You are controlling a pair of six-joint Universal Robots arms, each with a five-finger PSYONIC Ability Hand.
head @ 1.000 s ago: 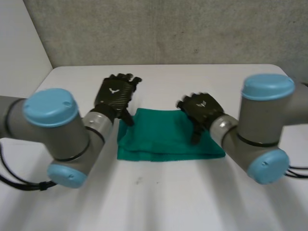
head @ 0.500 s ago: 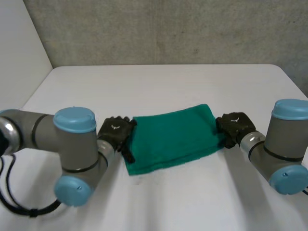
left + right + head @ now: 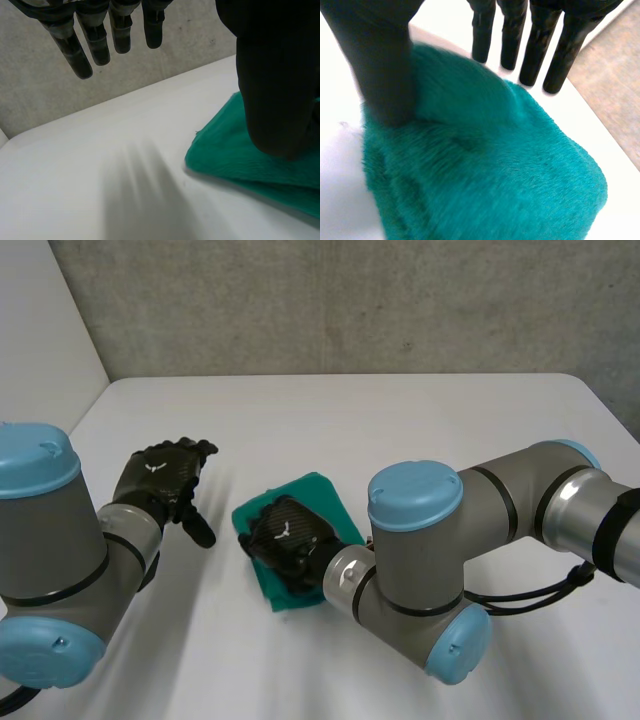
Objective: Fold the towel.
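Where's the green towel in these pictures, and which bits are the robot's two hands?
towel (image 3: 325,502), head view, its bare far corner.
left hand (image 3: 160,475), head view, back of the hand.
right hand (image 3: 285,538), head view, back of the hand, lying on the towel.

green terry towel (image 3: 322,502) now folded over into a narrower packet. right hand (image 3: 285,540) crossed from its right end to lie on top; left hand (image 3: 160,475) pulled off, now apart.

Right hand (image 3: 285,540) on towel (image 3: 316,494), mid-table (image 3: 420,430); left hand (image 3: 163,477) apart, left of towel.
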